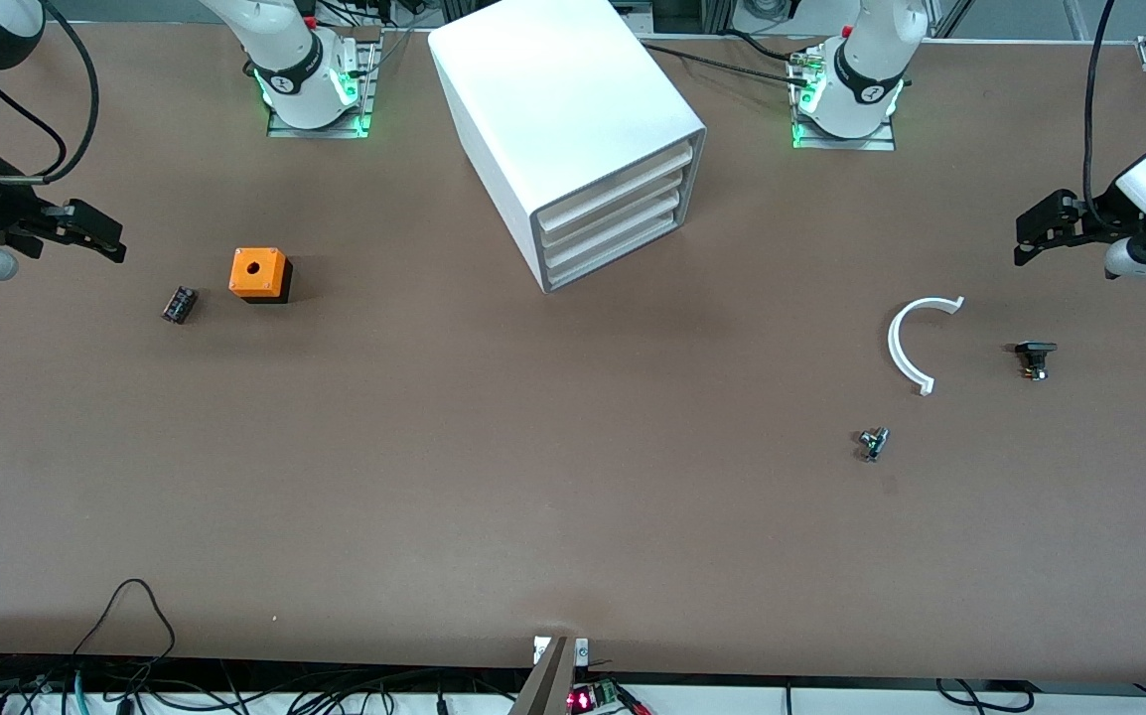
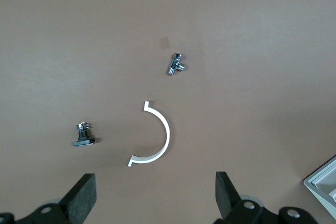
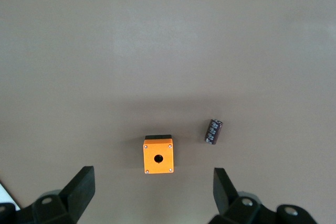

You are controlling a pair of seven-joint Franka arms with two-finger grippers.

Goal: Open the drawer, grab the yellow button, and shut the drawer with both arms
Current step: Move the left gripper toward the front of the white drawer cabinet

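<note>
The white cabinet (image 1: 553,89) stands between the two arm bases. Its three drawers are all shut, and the uppermost drawer (image 1: 618,187) sits flush with the others. The button is hidden from every view. My left gripper (image 1: 1026,238) is open and empty, up over the table at the left arm's end. In the left wrist view (image 2: 156,192) it hangs over a white curved clip (image 2: 168,132). My right gripper (image 1: 114,241) is open and empty at the right arm's end. In the right wrist view (image 3: 152,187) it hangs near an orange box with a hole (image 3: 158,157).
The orange box (image 1: 259,274) and a small dark cylinder (image 1: 179,304) lie toward the right arm's end. The white clip (image 1: 894,343), a small black part (image 1: 1034,356) and a small metal part (image 1: 872,443) lie toward the left arm's end. A cabinet corner (image 2: 323,184) shows in the left wrist view.
</note>
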